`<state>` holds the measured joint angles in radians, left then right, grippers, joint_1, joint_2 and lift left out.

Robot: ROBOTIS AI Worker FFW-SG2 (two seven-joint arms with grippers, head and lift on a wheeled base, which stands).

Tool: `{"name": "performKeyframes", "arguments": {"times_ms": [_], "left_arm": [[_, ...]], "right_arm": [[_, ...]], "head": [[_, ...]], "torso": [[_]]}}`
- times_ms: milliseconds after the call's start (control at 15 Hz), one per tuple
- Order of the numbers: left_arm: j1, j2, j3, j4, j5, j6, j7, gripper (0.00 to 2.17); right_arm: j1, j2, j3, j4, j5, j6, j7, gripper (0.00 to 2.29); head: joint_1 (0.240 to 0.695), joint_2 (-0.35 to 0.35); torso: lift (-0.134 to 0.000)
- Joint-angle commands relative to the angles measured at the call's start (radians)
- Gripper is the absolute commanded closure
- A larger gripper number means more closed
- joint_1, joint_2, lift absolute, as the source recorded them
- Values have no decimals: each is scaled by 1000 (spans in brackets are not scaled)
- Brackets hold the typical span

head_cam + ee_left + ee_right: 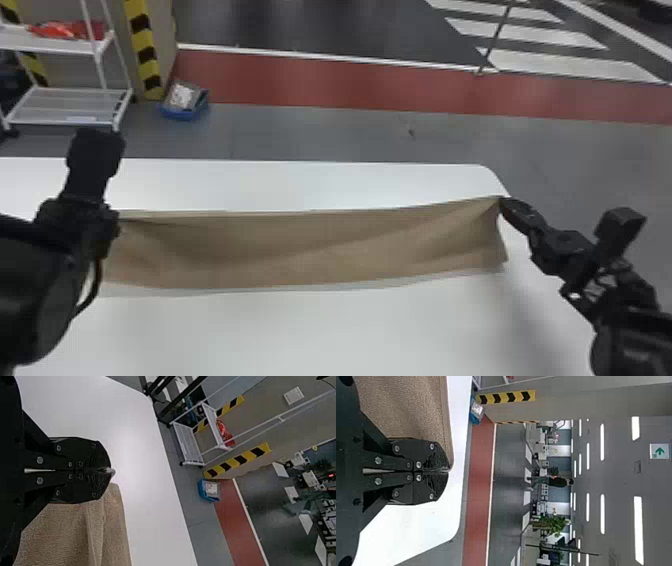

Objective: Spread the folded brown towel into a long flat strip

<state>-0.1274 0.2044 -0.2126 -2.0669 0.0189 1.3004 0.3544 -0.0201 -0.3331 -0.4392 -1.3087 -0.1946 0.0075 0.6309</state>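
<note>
At the left end of the long brown terry-cloth towel [310,250], the flat black left fingers [89,453] are clenched on its far corner. The towel, the landmark for all places here, spans the smooth white tabletop [300,332] as a long strip between the two arms. At its right end the flat black right fingers [429,489] grip the other far corner, from which slanting creases fan inward (a sign, probably, of uneven pull). Good practice in this step, apparently a final straightening: draw the corners apart evenly, level the far edge, lower both ends together, then release gently; too hard a tug could slip a corner free or skew the strip.

Labels, left to right: beyond the towel's left part, a blue open box [182,114] on the floor contains a white sheet, its print illegible; far beyond the towel, a green-and-white rectangular sign [660,451] bears an arrow.
</note>
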Motion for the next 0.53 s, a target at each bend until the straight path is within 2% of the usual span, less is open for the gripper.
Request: {"name": "performKeyframes", "arguments": {"times_ms": [0,333,400,467], "left_arm": [[-18,0,4,33,-7,-3,0,1379],[-32,0,-4,97,-19,-74,-2,1362],[-32,0,-4,110,-19,-98,-3,1241],[-32,0,-7,126,-19,-151,-3,991]], "right_arm": [[-18,-11,0,17,-2,-2,0,1180],[-40,-9,50,45,15,-2,0,1180],[-44,-9,59,57,27,-2,-4,1180],[-53,-9,69,72,40,-5,-4,1180]], "head": [[695,-203],[695,-187],[695,-183],[695,-179]], "torso": [[-125],[-125],[-125],[-125]]}}
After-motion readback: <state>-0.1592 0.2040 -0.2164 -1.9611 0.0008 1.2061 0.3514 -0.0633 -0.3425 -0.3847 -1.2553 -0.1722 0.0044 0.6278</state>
